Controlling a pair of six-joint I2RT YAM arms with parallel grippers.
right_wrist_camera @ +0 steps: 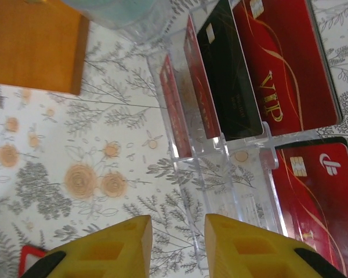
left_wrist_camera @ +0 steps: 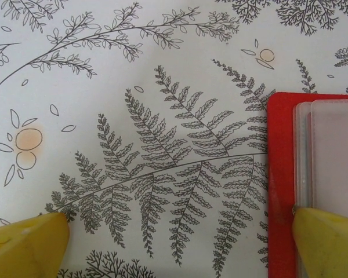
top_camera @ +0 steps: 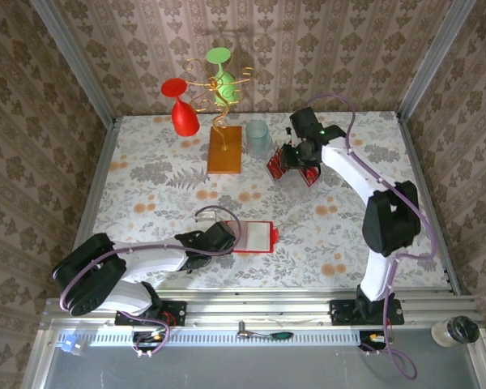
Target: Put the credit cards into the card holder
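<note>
On the floral-printed table point(top_camera: 146, 186), the left hand point(top_camera: 225, 237) lay low near the near edge, its yellow fingers point(left_wrist_camera: 29, 246) spread wide. One tip was over the border of the flat red card holder point(top_camera: 257, 237), which lay open, pale inside up. Toward the far edge, right of centre, the red credit cards point(right_wrist_camera: 284, 63) stood in a clear tiered plastic stand point(right_wrist_camera: 220, 156). The right hand point(right_wrist_camera: 177, 243) hovered at the stand, fingers slightly apart, gripping nothing.
</note>
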